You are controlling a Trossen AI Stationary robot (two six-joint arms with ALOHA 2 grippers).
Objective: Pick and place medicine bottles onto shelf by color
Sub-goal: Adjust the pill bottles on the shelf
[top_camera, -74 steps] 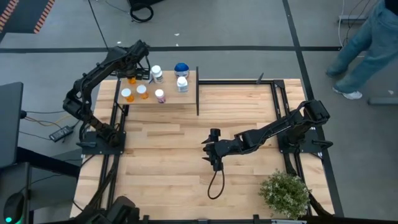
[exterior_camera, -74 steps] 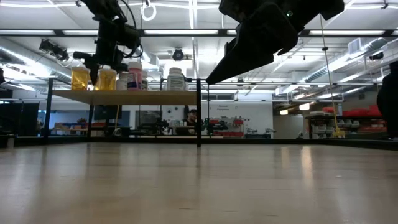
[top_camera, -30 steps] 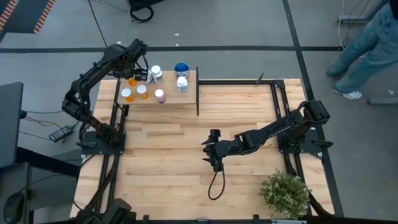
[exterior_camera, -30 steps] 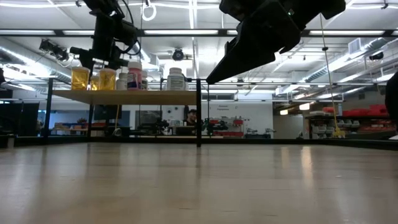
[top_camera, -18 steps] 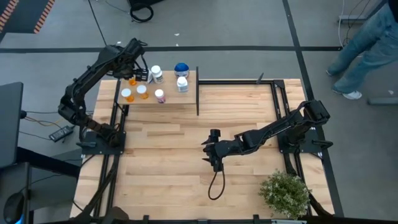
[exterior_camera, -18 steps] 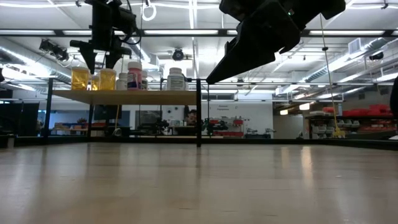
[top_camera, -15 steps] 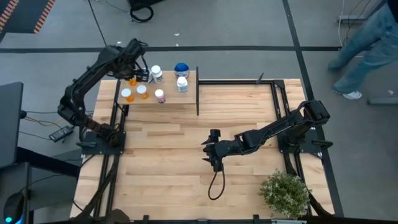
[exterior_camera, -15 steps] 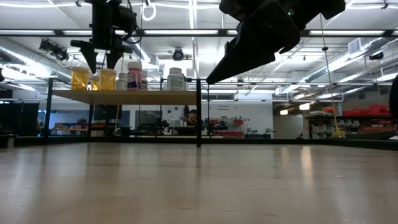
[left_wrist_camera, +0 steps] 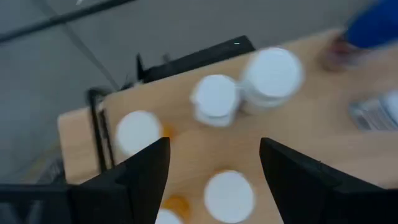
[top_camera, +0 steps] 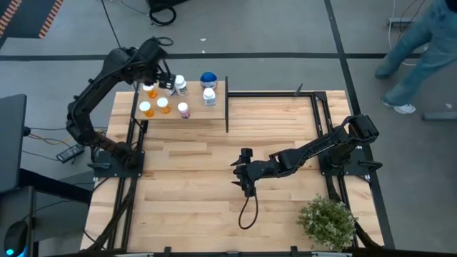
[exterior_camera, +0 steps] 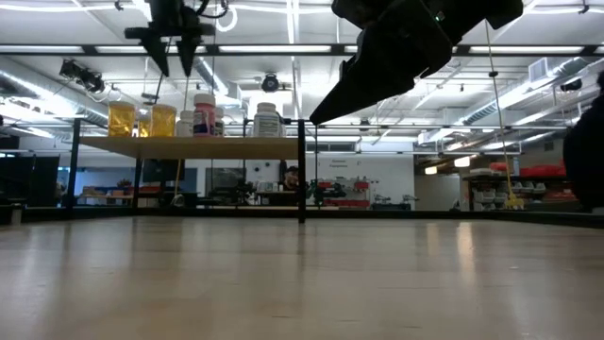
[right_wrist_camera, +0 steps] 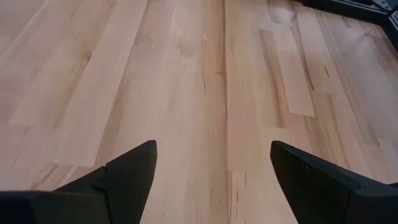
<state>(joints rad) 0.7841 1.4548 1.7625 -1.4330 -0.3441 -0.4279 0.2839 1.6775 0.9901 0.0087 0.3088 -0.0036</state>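
Observation:
The shelf (top_camera: 193, 107) stands at the table's far left, a light board on black legs (exterior_camera: 217, 146). On it stand three orange bottles (top_camera: 150, 90) (exterior_camera: 121, 119), a pinkish one (top_camera: 183, 110), white ones (top_camera: 181, 84) (exterior_camera: 267, 120) and a blue-topped one (top_camera: 208, 77). My left gripper (top_camera: 161, 76) hangs open above the shelf's far-left bottles, fingers pointing down (exterior_camera: 173, 59), clear of them. Its wrist view looks down on white caps (left_wrist_camera: 214, 99) between the open fingers (left_wrist_camera: 214, 165). My right gripper (top_camera: 246, 175) hovers open over the table's middle (right_wrist_camera: 211, 155).
A green potted plant (top_camera: 327, 221) stands at the table's near right corner. A black cable loop (top_camera: 247, 214) hangs below the right gripper. A black post (top_camera: 227, 103) rises at the shelf's right end. A person (top_camera: 421, 50) walks on the floor beyond the far right.
My left gripper has risen up and somewhat sideways from among the orange bottles at the shelf's far left and now hangs well above their caps, fingers still apart. The bottles have stayed put. The right arm has kept still.

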